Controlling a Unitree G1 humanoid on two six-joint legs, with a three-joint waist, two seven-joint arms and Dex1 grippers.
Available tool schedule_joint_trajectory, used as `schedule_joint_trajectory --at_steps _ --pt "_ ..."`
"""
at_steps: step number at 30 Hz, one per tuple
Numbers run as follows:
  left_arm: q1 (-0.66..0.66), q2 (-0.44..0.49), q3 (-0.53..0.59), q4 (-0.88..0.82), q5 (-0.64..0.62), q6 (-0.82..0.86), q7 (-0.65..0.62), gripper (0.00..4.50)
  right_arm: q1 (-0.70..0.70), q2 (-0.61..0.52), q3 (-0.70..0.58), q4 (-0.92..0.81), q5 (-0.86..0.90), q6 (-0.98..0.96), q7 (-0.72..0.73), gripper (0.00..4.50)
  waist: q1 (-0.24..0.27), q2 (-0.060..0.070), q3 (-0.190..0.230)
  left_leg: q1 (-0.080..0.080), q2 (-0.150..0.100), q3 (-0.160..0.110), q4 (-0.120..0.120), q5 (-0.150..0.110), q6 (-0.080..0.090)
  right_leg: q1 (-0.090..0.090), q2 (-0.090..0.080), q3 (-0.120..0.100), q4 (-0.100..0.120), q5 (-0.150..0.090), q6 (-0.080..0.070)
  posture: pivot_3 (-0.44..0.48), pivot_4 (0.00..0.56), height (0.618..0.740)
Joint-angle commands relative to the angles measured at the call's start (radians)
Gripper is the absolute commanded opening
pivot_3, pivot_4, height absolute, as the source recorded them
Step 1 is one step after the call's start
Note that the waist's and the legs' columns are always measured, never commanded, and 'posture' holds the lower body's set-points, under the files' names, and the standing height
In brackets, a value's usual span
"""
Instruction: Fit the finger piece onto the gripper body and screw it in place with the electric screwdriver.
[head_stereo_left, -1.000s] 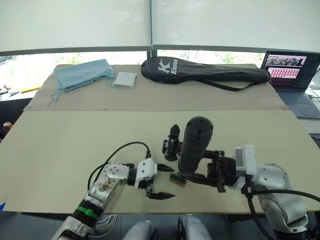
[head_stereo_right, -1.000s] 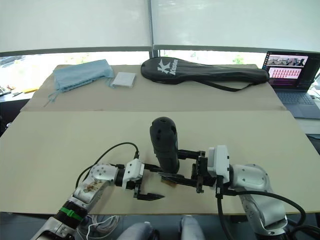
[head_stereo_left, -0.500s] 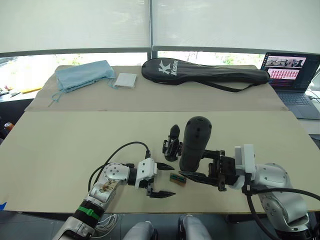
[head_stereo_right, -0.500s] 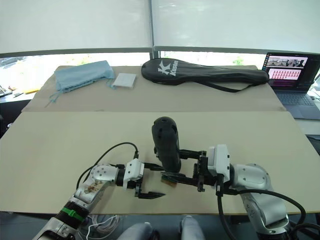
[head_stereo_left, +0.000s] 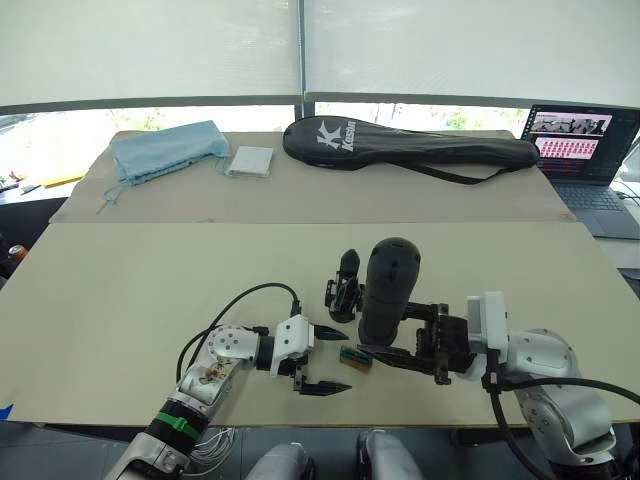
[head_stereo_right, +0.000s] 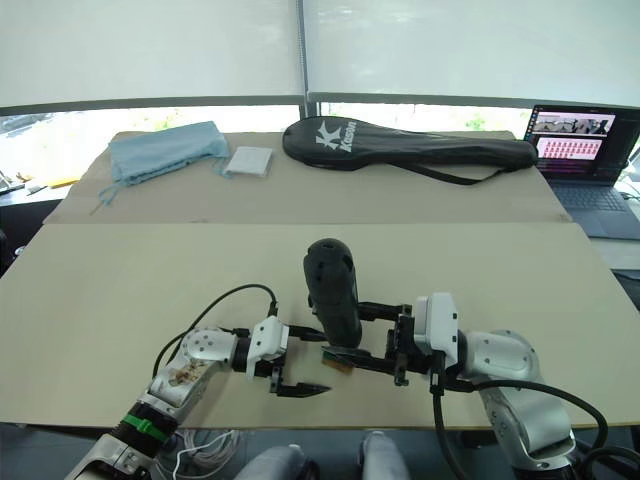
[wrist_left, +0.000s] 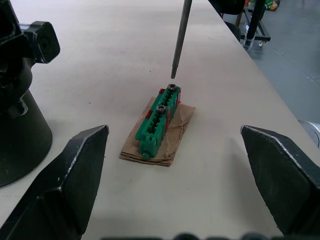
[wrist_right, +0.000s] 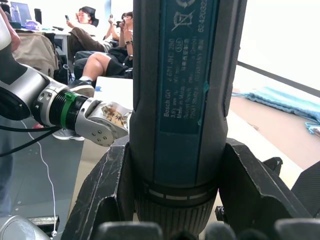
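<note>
My right gripper (head_stereo_left: 388, 336) is shut on the electric screwdriver (head_stereo_left: 388, 290), a thick dark cylinder held nearly upright with its rounded end up; its label shows in the right wrist view (wrist_right: 186, 75). Its thin metal bit (wrist_left: 180, 37) hangs with the tip just above the far screw of a small green block (wrist_left: 159, 119) lying on brown card. My left gripper (head_stereo_left: 326, 362) stands open on the table, facing that block from the left. The gripper body (head_stereo_left: 343, 288), black with a pointed finger sticking up, stands just behind the block. The finger piece is that pointed finger.
At the back lie a black racket bag (head_stereo_left: 410, 145), a blue cloth (head_stereo_left: 165, 148) and a white packet (head_stereo_left: 250, 159). A laptop (head_stereo_left: 585, 150) sits at the back right. The table's front edge (head_stereo_left: 100, 415) runs close below both grippers. People sit in the background (wrist_right: 95, 45).
The right gripper has carried the screwdriver very slightly down. The left gripper, the green block and the gripper body have stayed put.
</note>
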Motion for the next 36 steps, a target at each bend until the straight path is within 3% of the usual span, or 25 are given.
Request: schedule_joint_trajectory --at_steps 1,36 --pt "0.010 0.004 -0.006 0.035 0.015 0.019 0.005 4.50 -0.008 0.000 -0.007 -0.019 0.011 -0.045 0.005 1.92 0.000 0.000 0.000 0.000 0.000 0.000 0.000 0.000 0.000 0.000 0.000 0.000 0.000 0.000 0.000 0.000 0.150 0.740" --pt "0.013 0.004 0.001 0.034 0.015 0.019 0.014 4.50 -0.013 0.001 0.022 0.010 -0.016 -0.069 0.009 1.92 -0.001 0.000 0.000 0.000 0.000 0.000 0.000 0.000 0.000 0.000 0.000 0.000 0.000 0.000 0.000 0.000 0.150 0.740"
